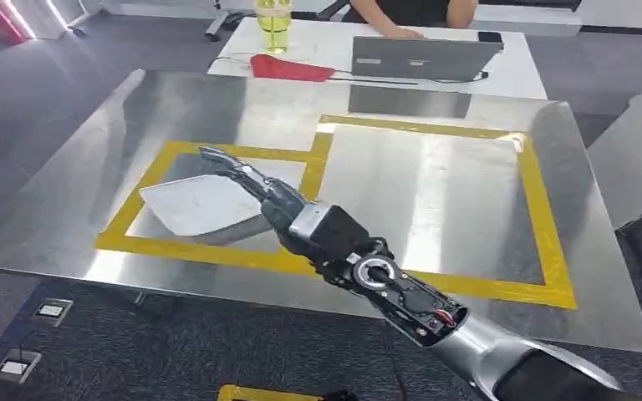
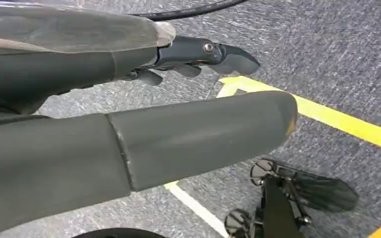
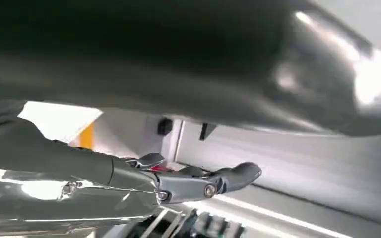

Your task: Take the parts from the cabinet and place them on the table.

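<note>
A flat silvery plate (image 1: 191,206) with cut corners lies on the steel table (image 1: 67,175), inside the left yellow-taped rectangle (image 1: 134,210). My right arm reaches in from the lower right, and my right hand (image 1: 259,188) hangs over the plate's near right edge with its fingers (image 1: 221,161) stretched out straight. I cannot tell whether they touch the plate. In the right wrist view the right hand (image 3: 188,184) holds nothing between thumb and fingers. In the left wrist view my left hand (image 2: 178,124) hangs above the grey carpet, fingers out, holding nothing.
A larger yellow-taped rectangle (image 1: 543,225) marks the table's right half. Behind stands a white desk (image 1: 518,71) with a laptop (image 1: 422,57), a yellow bottle (image 1: 273,23) and a red object (image 1: 288,68); a person sits there. Floor sockets (image 1: 50,311) lie at lower left.
</note>
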Robot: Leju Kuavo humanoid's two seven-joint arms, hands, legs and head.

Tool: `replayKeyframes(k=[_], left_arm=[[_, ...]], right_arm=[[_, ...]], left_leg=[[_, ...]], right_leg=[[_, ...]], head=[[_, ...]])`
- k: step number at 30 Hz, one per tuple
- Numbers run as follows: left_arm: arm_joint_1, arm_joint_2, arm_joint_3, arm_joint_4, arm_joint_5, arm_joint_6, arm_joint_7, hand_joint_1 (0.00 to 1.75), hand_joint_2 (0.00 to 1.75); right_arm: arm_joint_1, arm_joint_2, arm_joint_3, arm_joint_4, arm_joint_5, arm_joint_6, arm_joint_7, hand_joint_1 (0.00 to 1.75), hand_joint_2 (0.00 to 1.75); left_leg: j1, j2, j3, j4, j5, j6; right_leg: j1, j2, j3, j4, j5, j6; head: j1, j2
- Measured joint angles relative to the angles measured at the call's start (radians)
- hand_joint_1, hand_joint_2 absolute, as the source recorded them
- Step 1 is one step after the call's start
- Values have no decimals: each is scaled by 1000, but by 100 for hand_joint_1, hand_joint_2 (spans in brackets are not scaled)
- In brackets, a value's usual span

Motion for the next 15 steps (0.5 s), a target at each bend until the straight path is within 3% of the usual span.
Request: replayKeyframes(k=[1, 2, 3, 4, 5, 6, 8, 10, 12, 13, 14, 15], left_arm=[[0, -2, 0, 0, 2, 4, 2, 0, 0], [0, -3, 0, 0, 5, 6, 3, 0, 0], [0, -3, 0, 0, 6, 6, 3, 0, 0], [-1, 6, 0, -2, 6, 8, 3, 0, 0], [-2, -1, 0, -2, 6, 9, 3, 0, 0], [-2, 0, 0, -2, 6, 9, 3, 0, 0], [-3, -4, 0, -2, 6, 9, 3, 0, 0], [-6, -6, 0, -2, 6, 9, 2, 0, 0], [-8, -6, 0, -2, 5, 9, 2, 0, 0], [-8, -6, 0, -2, 3, 9, 1, 0, 0], [-7, -6, 0, -2, 1, 9, 1, 0, 0], [-5, -7, 0, -2, -1, 9, 1, 0, 0]], right_arm=[[13, -6, -2, -24, 4, 9, -1, 0, 0], [24, -12, -5, -49, 11, 17, -3, 0, 0], [28, -16, -7, -65, 12, 22, -4, 0, 0], [33, -22, -10, -79, 12, 25, -6, 0, 0], [39, -24, -12, -93, 12, 29, -5, 0, 0], [46, -28, -16, -108, 12, 30, -5, 0, 0], [51, -31, -17, -130, 16, 33, -5, 0, 0], [52, -34, -18, -151, 17, 39, -6, 0, 0], [53, -36, -20, -168, 20, 46, -4, 0, 0], [56, -37, -20, -171, 26, 49, -3, 0, 0], [58, -39, -20, -174, 31, 50, -2, 0, 0], [60, -41, -19, -178, 34, 52, -1, 0, 0]], left_leg=[[4, 4, 1, 5, -5, -5], [9, 7, 2, 14, -13, -11], [11, 10, 3, 25, -21, -19], [7, 11, 2, 32, -28, -29], [6, 12, 1, 39, -31, -35], [8, 13, 3, 35, -29, -39], [10, 20, 9, 30, -30, -50], [12, 17, 0, 59, -56, -55], [9, 11, -87, 237, -143, -58], [9, 10, -128, 316, -171, -58], [8, 9, -164, 380, -185, -57], [8, 8, -172, 387, -176, -54]], right_leg=[[-5, -3, 31, -65, 41, 5], [-12, -10, 85, -176, 97, 11], [-18, -23, 129, -265, 135, 19], [-7, -21, 137, -284, 121, 17], [-12, -10, 138, -291, 128, 0], [-8, -8, 136, -285, 124, -9], [-6, 1, 135, -286, 125, -24], [-11, 6, 141, -288, 127, -34], [-8, 9, 140, -288, 127, -41], [-6, 12, 140, -288, 127, -43], [-4, 17, 140, -288, 126, -45], [-2, 23, 140, -288, 126, -45]], head=[[2, 0], [5, 0], [7, 0], [8, 0], [9, 0], [1, 0], [-3, 0], [-10, 0], [-27, 0], [-29, 0], [-28, 0], [-29, 0]])
